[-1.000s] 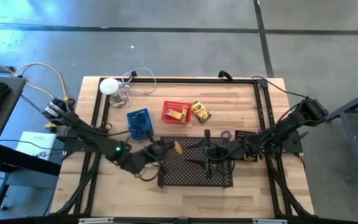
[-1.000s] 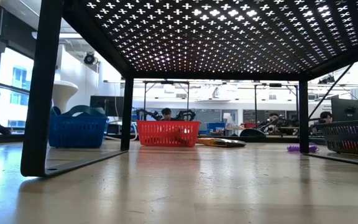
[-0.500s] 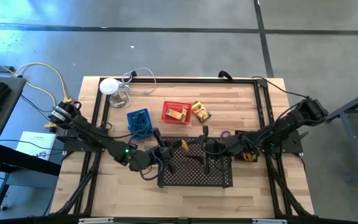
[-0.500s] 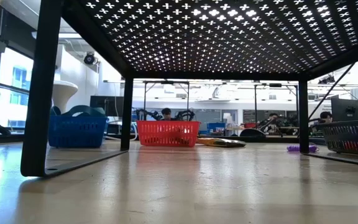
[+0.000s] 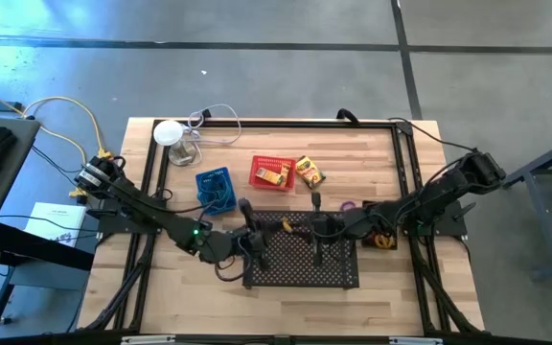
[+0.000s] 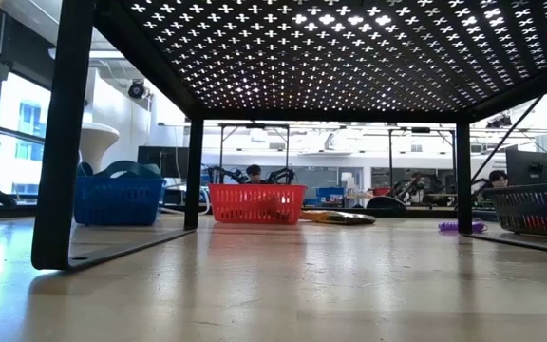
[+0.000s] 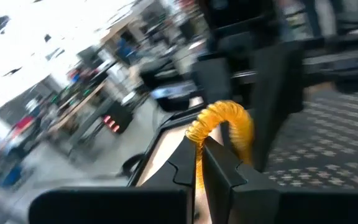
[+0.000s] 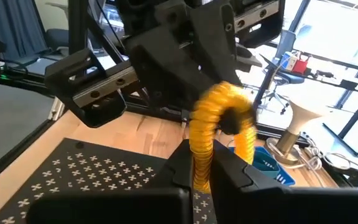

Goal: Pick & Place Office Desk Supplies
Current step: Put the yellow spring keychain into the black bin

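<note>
Two hands, left and right, pinch one yellow band.

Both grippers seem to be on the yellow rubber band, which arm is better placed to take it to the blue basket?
Left, probably. The left gripper and right gripper both pinch the yellow rubber band over the perforated tray, but the blue basket sits on the left arm's side.
</note>
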